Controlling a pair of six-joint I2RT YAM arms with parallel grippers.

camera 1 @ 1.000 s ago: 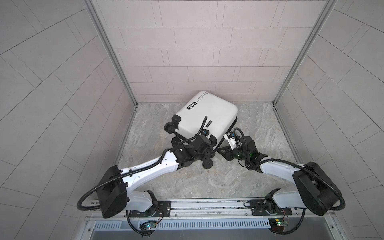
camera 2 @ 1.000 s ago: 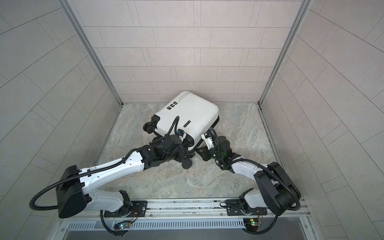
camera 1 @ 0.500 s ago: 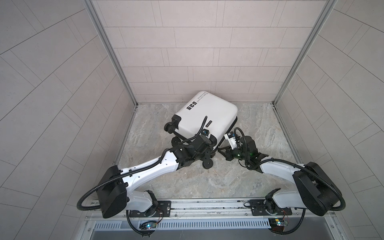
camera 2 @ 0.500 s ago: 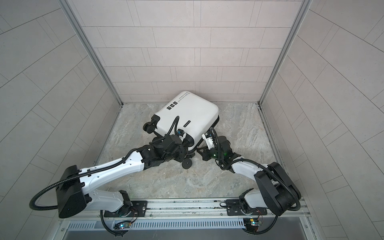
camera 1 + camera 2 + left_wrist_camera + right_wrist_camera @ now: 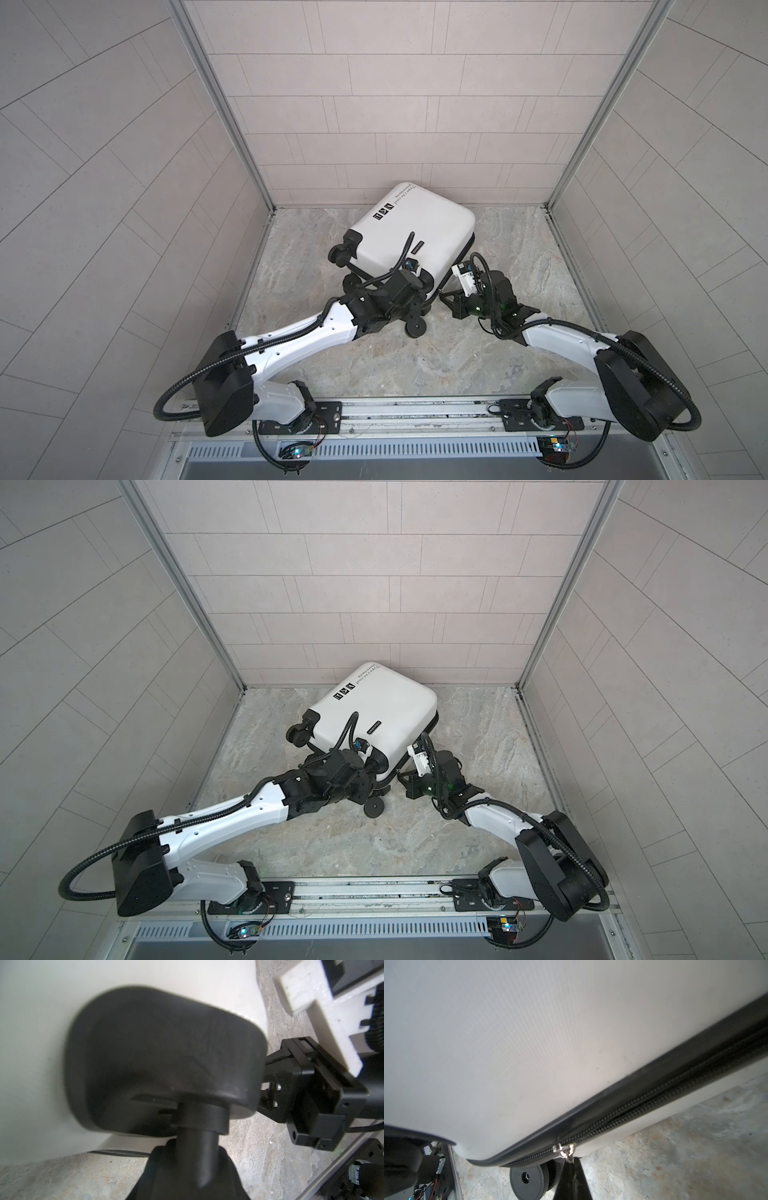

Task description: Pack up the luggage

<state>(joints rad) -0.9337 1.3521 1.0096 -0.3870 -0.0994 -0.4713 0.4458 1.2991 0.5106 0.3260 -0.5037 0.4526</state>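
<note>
The luggage (image 5: 415, 232) (image 5: 378, 712), a white hard-shell case, lies flat and closed at the back of the stone floor. Its black zipper band (image 5: 675, 1084) runs along the side. My left gripper (image 5: 413, 297) (image 5: 193, 1163) is at the case's near corner, shut around the black stem under a caster housing (image 5: 166, 1053). That caster's wheel (image 5: 415, 328) (image 5: 529, 1178) sits just in front. My right gripper (image 5: 444, 296) (image 5: 572, 1176) is shut on the metal zipper pull hanging from the slider (image 5: 564, 1149) near that same corner.
Tiled walls close in the floor on the left, back and right, and the case's far corner is close to the back wall. A metal rail (image 5: 415, 411) carrying both arm bases runs along the front. Other black caster wheels (image 5: 343, 253) stick out on the case's left side.
My right gripper's fingers have pinched fully shut on the zipper pull. My right arm has shifted slightly to the right; the left arm and the luggage have kept their places.
</note>
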